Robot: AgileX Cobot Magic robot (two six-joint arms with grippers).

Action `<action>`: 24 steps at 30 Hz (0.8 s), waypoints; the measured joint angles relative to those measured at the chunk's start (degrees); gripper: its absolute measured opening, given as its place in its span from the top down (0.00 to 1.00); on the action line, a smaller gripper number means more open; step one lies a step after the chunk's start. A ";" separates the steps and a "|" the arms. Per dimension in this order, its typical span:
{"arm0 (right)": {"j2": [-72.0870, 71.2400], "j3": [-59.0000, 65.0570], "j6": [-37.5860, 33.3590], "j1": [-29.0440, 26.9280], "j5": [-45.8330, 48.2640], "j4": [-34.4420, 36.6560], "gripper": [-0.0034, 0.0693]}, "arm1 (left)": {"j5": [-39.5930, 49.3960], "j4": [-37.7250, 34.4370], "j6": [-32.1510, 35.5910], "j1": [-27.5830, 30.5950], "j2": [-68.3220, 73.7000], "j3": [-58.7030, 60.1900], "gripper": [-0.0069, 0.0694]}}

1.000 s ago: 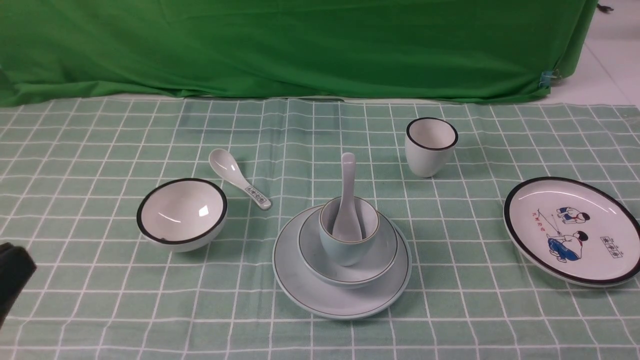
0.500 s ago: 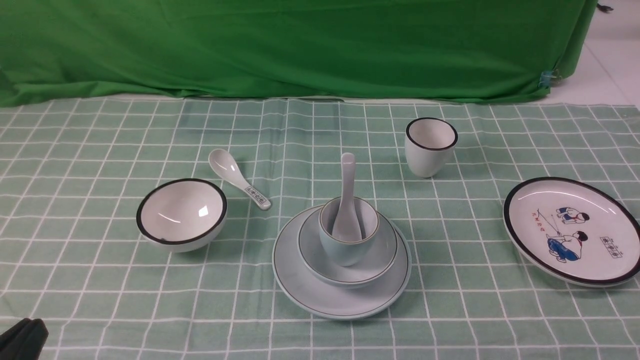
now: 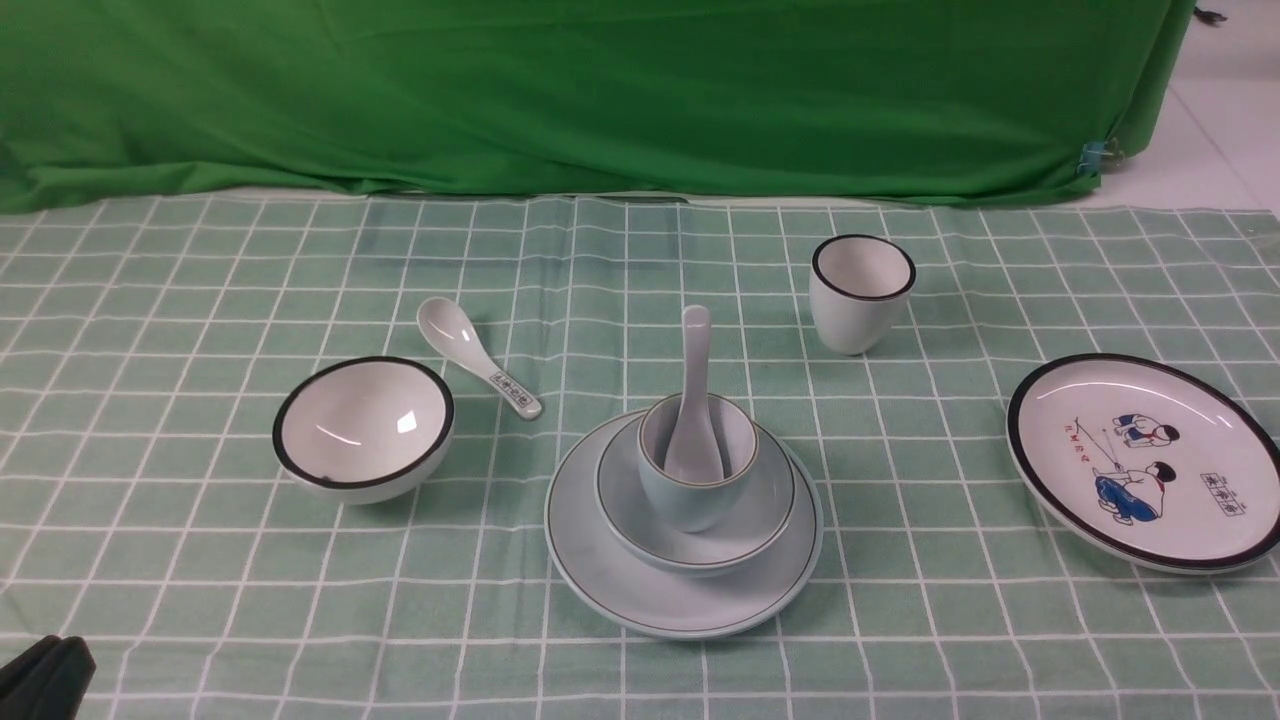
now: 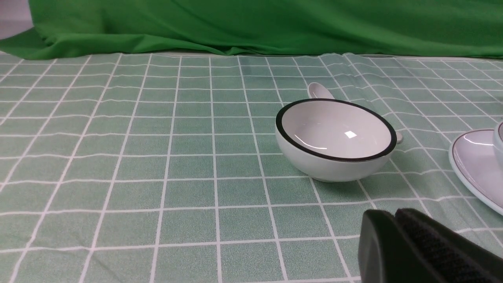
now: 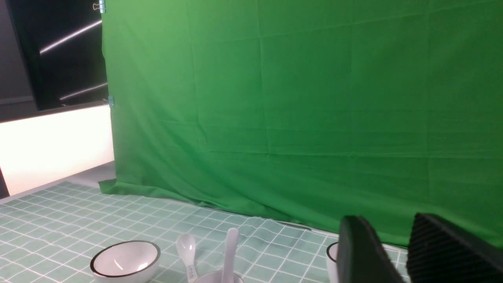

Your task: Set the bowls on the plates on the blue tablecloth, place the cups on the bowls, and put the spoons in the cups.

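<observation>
The black-rimmed white bowl [image 3: 364, 427] sits near left, well apart from the cartoon plate [image 3: 1143, 460] at right. Glazed, hard, slippery, breakable: pinch its rim. Left tool [image 4: 416, 245] closed, empty; right tool [image 5: 408, 251] parted, empty.

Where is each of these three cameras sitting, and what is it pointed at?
Front view: between the arms, facing the green backdrop; only the left gripper shows.
Left wrist view: low over the blue tablecloth, facing the white bowl; shut fingers show.
Right wrist view: raised, facing the backdrop; parted fingers show.
All three share the white bowl.
</observation>
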 joint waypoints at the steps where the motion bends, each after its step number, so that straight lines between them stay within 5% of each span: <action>1: 0.00 0.00 0.00 0.00 0.00 0.00 0.63 | 0.00 0.00 0.05 0.00 0.00 0.00 0.89; 10: 0.00 0.00 -3.36 -0.52 0.42 -0.11 0.62 | 0.00 0.00 0.12 0.00 0.00 0.00 0.89; 18: 0.09 7.52 -8.65 -21.61 3.36 -0.11 0.62 | 0.00 0.00 0.16 0.00 0.00 0.00 0.89; 24: 0.12 20.57 -10.05 -29.23 3.91 -0.24 0.62 | 0.00 0.00 0.16 0.00 0.00 0.00 0.89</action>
